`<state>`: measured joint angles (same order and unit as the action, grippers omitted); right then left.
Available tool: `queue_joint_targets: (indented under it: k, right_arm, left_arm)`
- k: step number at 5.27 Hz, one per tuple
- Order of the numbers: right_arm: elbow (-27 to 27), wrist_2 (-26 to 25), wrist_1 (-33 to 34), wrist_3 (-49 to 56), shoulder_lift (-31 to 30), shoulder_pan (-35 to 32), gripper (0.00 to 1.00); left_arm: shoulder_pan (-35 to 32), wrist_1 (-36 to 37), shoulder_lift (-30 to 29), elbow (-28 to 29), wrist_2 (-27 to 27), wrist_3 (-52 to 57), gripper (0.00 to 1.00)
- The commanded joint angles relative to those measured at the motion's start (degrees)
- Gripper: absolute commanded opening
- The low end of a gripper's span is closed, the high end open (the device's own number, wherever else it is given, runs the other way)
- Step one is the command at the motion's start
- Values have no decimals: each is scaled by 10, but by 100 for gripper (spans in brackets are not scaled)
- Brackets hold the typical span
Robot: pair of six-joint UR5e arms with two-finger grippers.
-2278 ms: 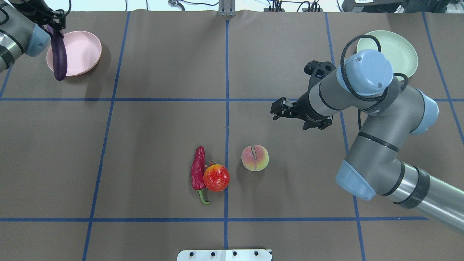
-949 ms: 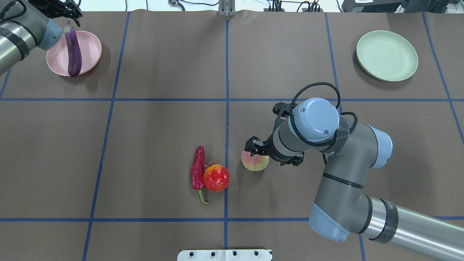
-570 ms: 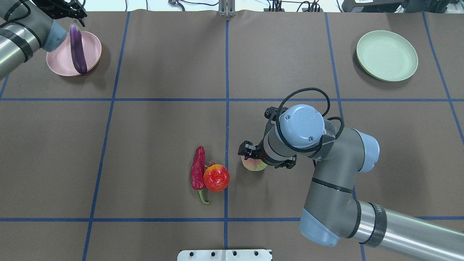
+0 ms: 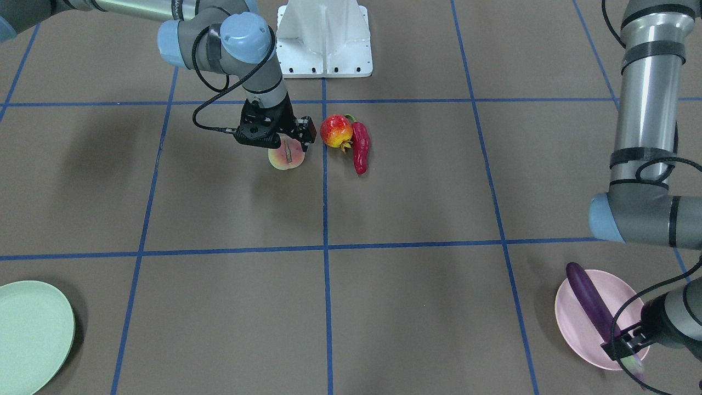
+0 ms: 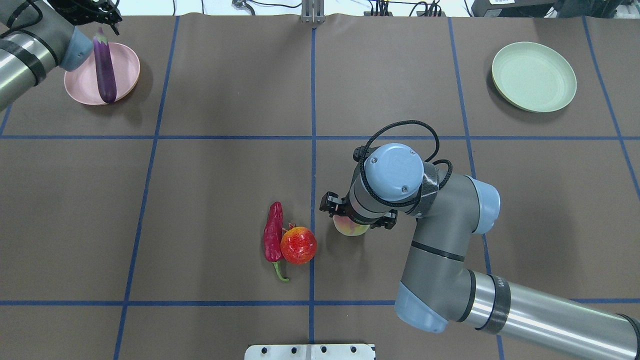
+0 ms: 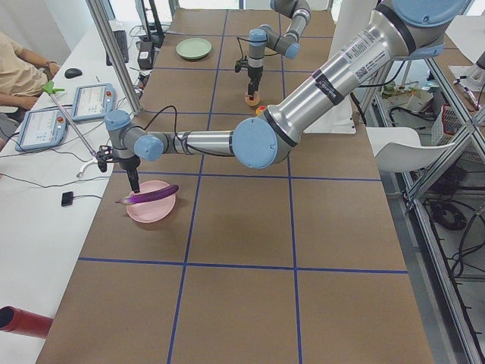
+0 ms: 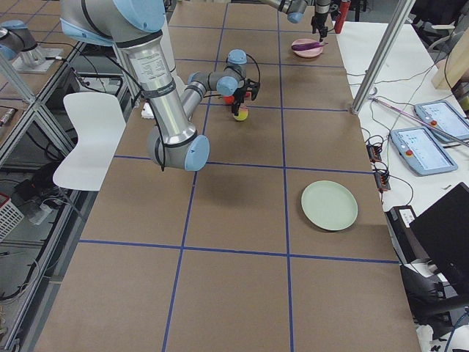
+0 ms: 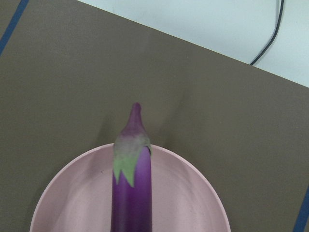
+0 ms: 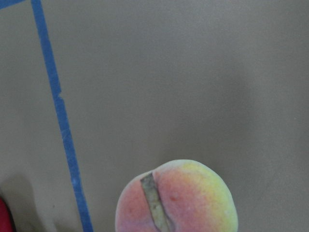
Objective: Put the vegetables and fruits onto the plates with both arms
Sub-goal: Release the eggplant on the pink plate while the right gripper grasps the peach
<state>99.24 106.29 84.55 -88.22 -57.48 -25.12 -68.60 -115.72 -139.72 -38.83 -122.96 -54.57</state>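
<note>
The right gripper (image 4: pixel 287 146) hangs over the peach (image 4: pixel 285 159), which sits beside a blue tape line (image 5: pixel 313 100). Across the line, the round red fruit (image 5: pixel 298 245) touches the chili (image 5: pixel 273 232). Open brown table (image 5: pixel 225 175) stretches to the green plate (image 5: pixel 533 76), well apart. The eggplant (image 5: pixel 105 70) lies across the pink plate (image 5: pixel 127 65) near the table's edge, with the left gripper (image 4: pixel 622 344) at its cap end. Both grippers are open.

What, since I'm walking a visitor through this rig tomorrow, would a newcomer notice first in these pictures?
Probably the big right arm bent over mid-table, its jaws down over the peach, open and not gripping it. Next, the purple eggplant lying across the pink plate at the table's far left corner, the left arm beside it. The red chili and round red fruit sit side by side near the peach.
</note>
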Motion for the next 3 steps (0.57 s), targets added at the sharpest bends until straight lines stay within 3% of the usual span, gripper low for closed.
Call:
queue_joint_targets:
  k: [1, 3]
  right_arm:
    - [-10, -4, -1, 1, 4, 2, 98]
    - [-22, -5, -4, 2, 6, 2, 95]
  left_arm:
    - [0, 1, 2, -4, 0, -1, 100]
    - [0, 1, 7, -9, 0, -2, 100]
